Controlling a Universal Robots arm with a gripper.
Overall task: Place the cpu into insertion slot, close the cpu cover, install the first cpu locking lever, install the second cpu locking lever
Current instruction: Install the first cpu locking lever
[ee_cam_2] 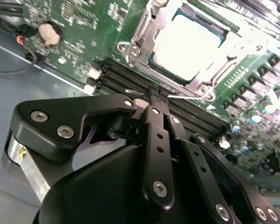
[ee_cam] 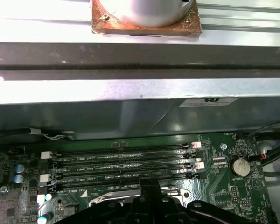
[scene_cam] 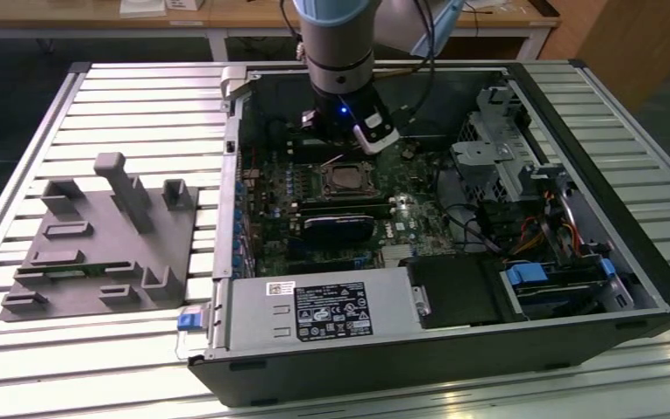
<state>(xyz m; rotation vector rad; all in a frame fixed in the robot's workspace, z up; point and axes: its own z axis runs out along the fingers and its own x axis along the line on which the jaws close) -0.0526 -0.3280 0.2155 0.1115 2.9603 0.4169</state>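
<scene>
Cpu (ee_cam_2: 186,44), just one, sits seated in the single insertion slot (scene_cam: 341,181) on the green board. In the second wrist view its pale face shows through the cut-out of the one cpu cover (ee_cam_2: 142,35), which lies flat around it.

My gripper (ee_cam_2: 155,95) hangs just beside the socket, over the edge that faces the memory slots (ee_cam: 126,161). I count four of those long black slots, lying side by side in the first wrist view. My two fingers are drawn narrow, tips together, and one thin wire locking lever (ee_cam_2: 185,97) crosses right at those tips, sticking out on both sides, so I seem to pinch it. I can count only that one lever for sure.

One round coin battery (ee_cam: 238,165) sits on the board near the end of the slots.

In the exterior view my arm reaches down into one open computer case (scene_cam: 428,367) lying on a slatted table (scene_cam: 137,105). One grey fixture (scene_cam: 102,236) with upright blocks lies on the table on the exterior view's left, well apart from the cpu.
</scene>
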